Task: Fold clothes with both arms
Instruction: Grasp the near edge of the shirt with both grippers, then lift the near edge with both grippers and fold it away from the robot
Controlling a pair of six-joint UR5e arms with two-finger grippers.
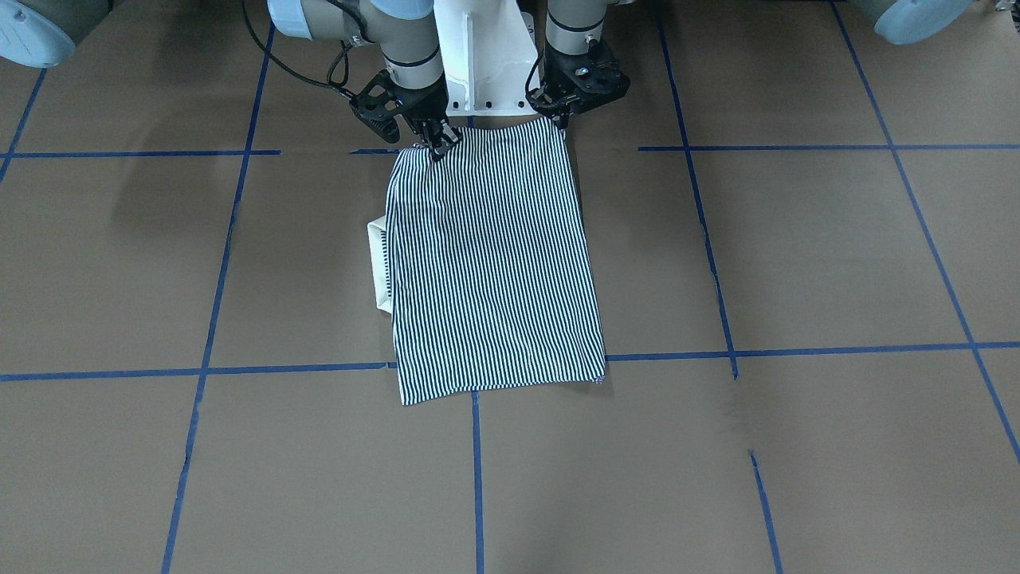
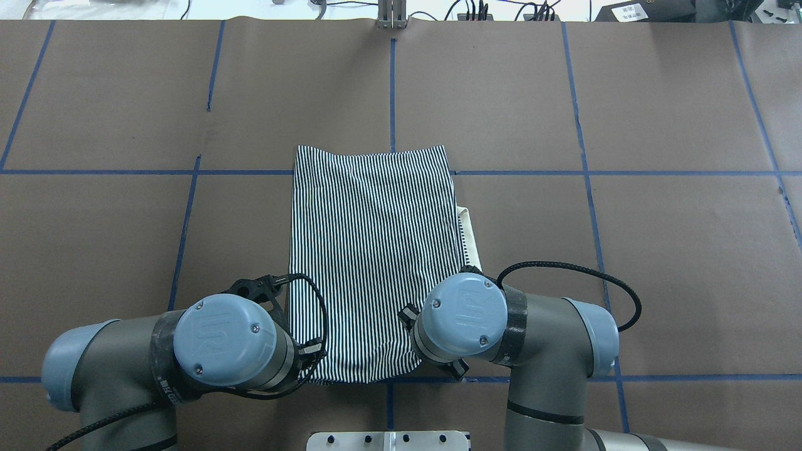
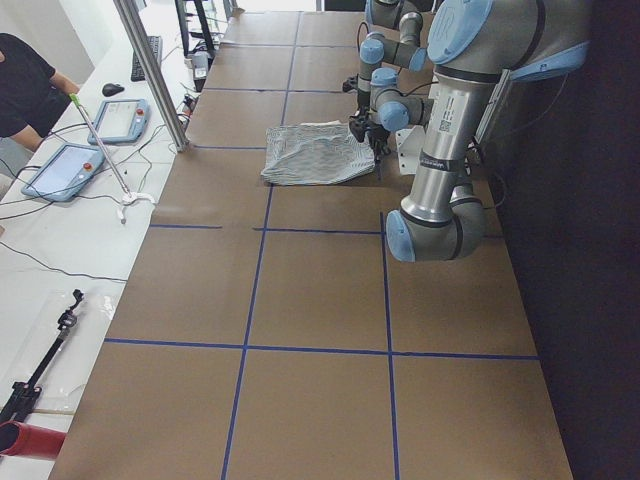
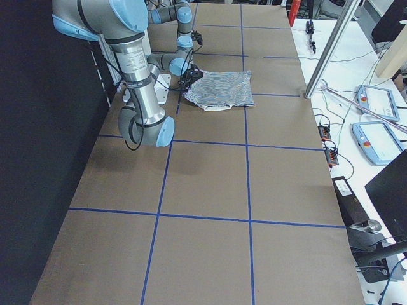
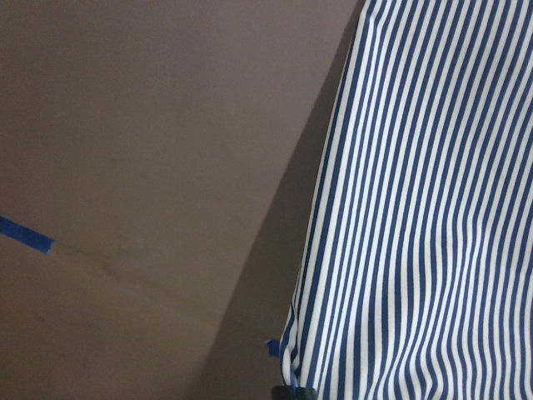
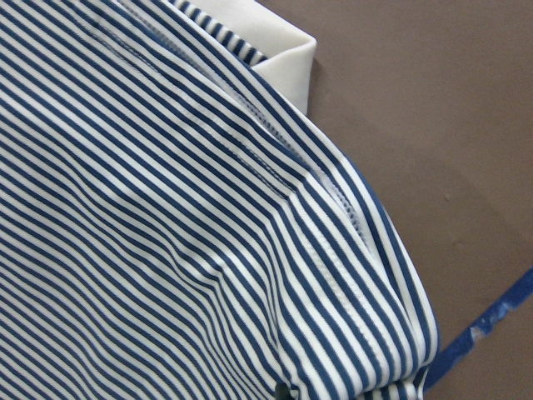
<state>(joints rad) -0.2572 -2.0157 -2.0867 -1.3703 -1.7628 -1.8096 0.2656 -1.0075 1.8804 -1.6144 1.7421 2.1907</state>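
Polo shirt (image 1: 494,263), collar (image 1: 378,267) mostly hidden beneath, right hand (image 1: 438,147) and left hand (image 1: 562,120) pinching its corners.

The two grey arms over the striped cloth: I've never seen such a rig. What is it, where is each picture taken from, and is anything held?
These are two jointed robot arms, each ending in a two-finger claw, at a brown table marked with blue tape. One picture faces the robot from across the table, one looks down from behind it, two look along the table from its ends, and two close-ups come from wrist cameras. A folded striped shirt lies there, its white collar poking out at one side. The left claw and right claw each seem to pinch a corner of its edge nearest the robot.
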